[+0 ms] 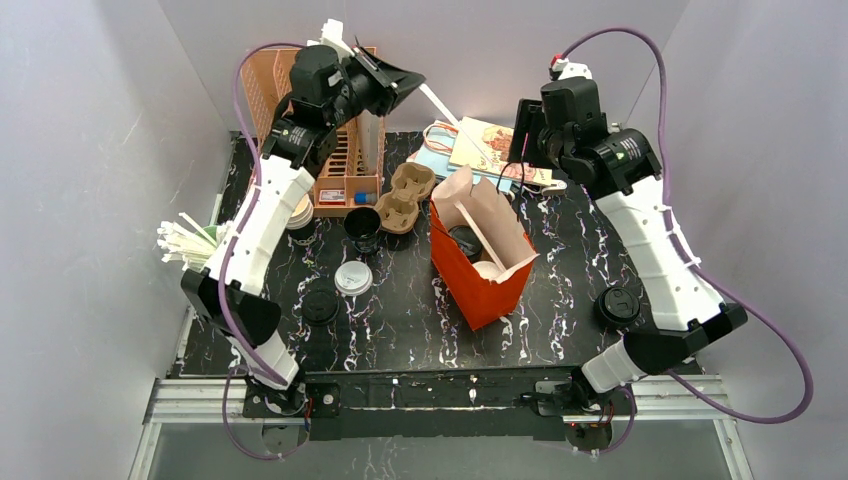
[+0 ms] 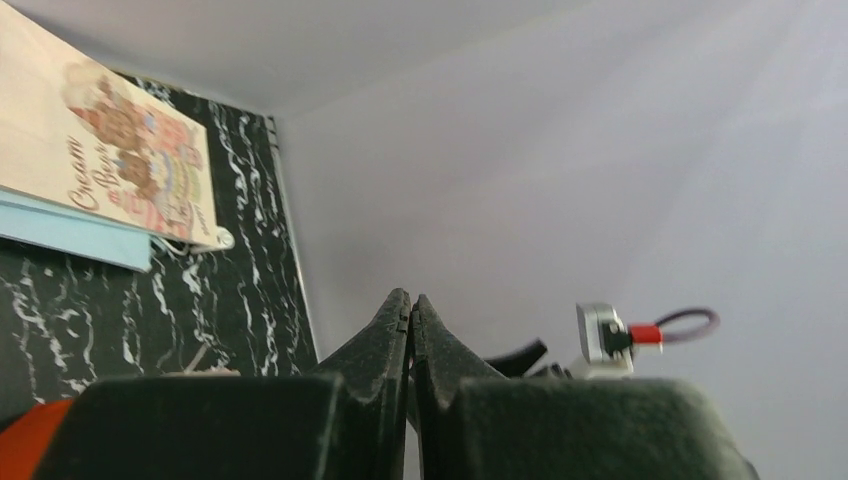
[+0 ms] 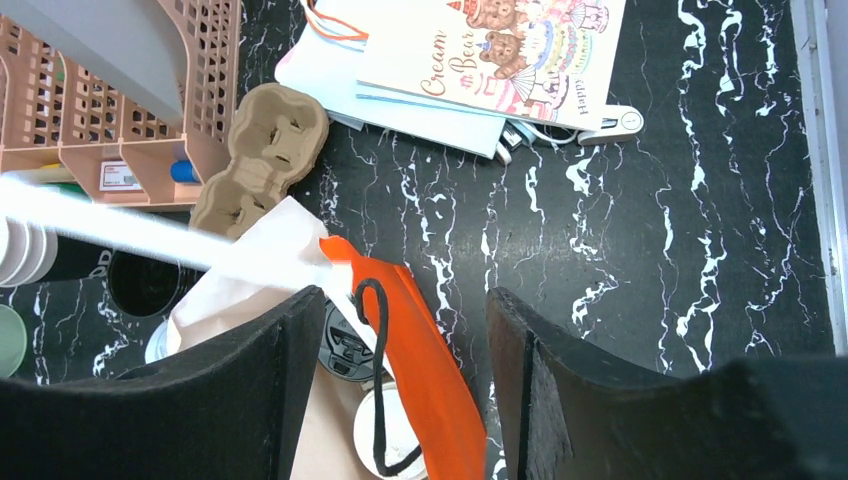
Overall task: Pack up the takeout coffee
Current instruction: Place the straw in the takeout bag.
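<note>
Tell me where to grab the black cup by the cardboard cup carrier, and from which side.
Probably its rim, from straight above: the black cup stands upright, mouth open, so one finger can go inside and one outside the near wall. The cup carrier crowds its right side; the pink organizer stands behind it.

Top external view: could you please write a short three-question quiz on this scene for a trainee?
1. True or false: the orange bag stands open on the table.
2. Fill in: the left gripper has its fingers ___.
3. Where is the cardboard cup carrier? A) inside the bag; B) on the table beside the pink organizer; C) held by the left gripper.
Key: 1 true; 2 shut; 3 B.
</note>
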Controlling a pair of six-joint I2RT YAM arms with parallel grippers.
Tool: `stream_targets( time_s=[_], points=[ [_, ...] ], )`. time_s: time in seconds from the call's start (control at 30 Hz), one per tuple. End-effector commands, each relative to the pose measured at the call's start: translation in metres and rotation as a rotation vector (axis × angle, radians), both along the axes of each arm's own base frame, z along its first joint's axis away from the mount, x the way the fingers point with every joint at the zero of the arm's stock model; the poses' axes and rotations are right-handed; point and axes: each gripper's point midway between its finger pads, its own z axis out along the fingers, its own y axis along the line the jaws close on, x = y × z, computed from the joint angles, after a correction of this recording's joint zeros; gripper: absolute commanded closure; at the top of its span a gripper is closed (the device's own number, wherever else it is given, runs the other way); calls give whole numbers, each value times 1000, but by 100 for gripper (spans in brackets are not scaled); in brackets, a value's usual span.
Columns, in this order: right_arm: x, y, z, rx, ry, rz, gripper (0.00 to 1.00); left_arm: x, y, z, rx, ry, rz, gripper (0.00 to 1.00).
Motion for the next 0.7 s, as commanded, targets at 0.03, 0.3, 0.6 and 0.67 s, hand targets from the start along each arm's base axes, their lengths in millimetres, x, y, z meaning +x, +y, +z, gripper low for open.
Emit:
stream_targets(
  time_s=[0.03, 0.3, 0.6, 0.67],
  points=[
    [-3, -11, 24, 24, -95, -38, 31, -61, -24, 31, -17, -108, -188, 100],
    [-5, -19, 27, 26, -129, -69, 31, -93, -22, 39, 48, -199, -266, 100],
    [-3, -20, 26, 19, -129, -73, 31, -103, -20, 4, 186, -158, -329, 100],
    [-3, -20, 26, 17, -129, -74, 31, -104, -15, -1, 256, -164, -321, 100]
  ],
)
